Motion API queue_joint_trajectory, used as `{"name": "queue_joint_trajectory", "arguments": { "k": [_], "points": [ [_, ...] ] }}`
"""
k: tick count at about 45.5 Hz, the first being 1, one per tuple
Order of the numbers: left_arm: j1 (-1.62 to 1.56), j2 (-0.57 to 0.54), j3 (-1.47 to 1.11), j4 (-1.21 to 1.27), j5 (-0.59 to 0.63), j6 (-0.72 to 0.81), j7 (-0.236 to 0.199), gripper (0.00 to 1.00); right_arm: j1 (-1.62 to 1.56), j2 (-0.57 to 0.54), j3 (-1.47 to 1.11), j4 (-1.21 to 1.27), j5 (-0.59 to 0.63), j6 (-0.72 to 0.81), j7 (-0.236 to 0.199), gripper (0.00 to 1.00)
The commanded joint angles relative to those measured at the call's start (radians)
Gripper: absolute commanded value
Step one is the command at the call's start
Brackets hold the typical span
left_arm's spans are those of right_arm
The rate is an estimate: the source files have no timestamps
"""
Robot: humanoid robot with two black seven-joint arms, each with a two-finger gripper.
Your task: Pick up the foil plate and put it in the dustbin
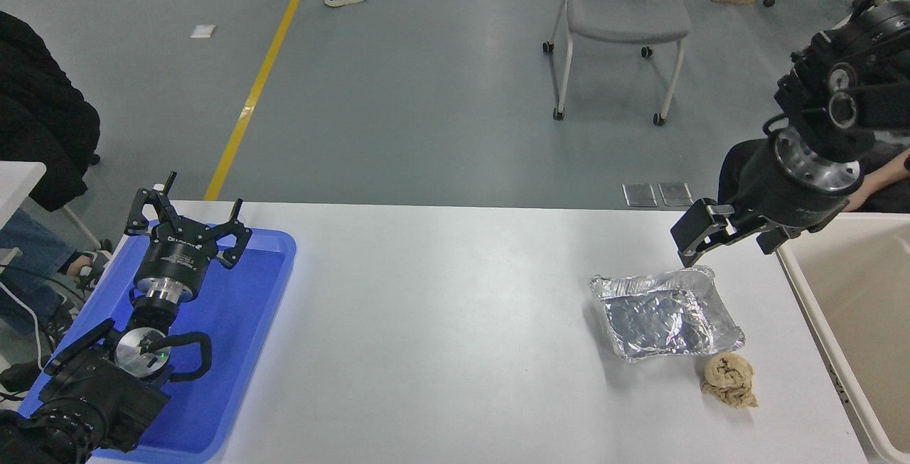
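While the left end effector sits parked over the blue tray at the bench's near-left corner, its fingers spread wide and holding nothing, the right end effector hangs above the bench toward its far-right side. It comes in from the right edge and is tilted, with its fingers pointing down and to the left. One broad black finger shows clearly, its tip just above the foil plate's far rim; the other is visible to its right, and they stand wide apart. Nothing is between them.

Resting flat on the bench, the foil plate lies open side up just below and in front of that end effector, not touched by it. A crumpled tan paper wad lies just beside the plate's near-right corner. The dustbin stands at the bench's right edge, well to the right of the plate, its cream interior partly cut off by the frame. A grey chair stands on the floor beyond the bench.
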Motion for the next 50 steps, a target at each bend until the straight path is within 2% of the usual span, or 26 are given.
{"name": "queue_joint_trajectory", "arguments": {
  "k": [1,16,28,39,50],
  "points": [
    [0.0,0.0,0.0,0.002,0.0,0.0,-0.001,1.0,-0.251,-0.072,0.069,-0.19,-0.173,-0.166,0.0,1.0],
    [0.0,0.0,0.0,0.002,0.0,0.0,-0.001,1.0,-0.737,-0.041,0.189,-0.539,-0.193,-0.408,0.0,1.0],
    [0.0,0.0,0.0,0.002,0.0,0.0,-0.001,1.0,-1.018,0.025,0.368,-0.781,-0.199,-0.462,0.003,1.0],
    [0.0,0.001,0.0,0.002,0.0,0.0,0.001,1.0,-1.125,0.097,0.472,-0.89,-0.199,-0.476,0.003,1.0],
    [0.0,0.001,0.0,0.002,0.0,0.0,-0.001,1.0,-1.171,0.115,0.518,-0.976,-0.199,-0.476,0.003,0.99]
  ]
}}
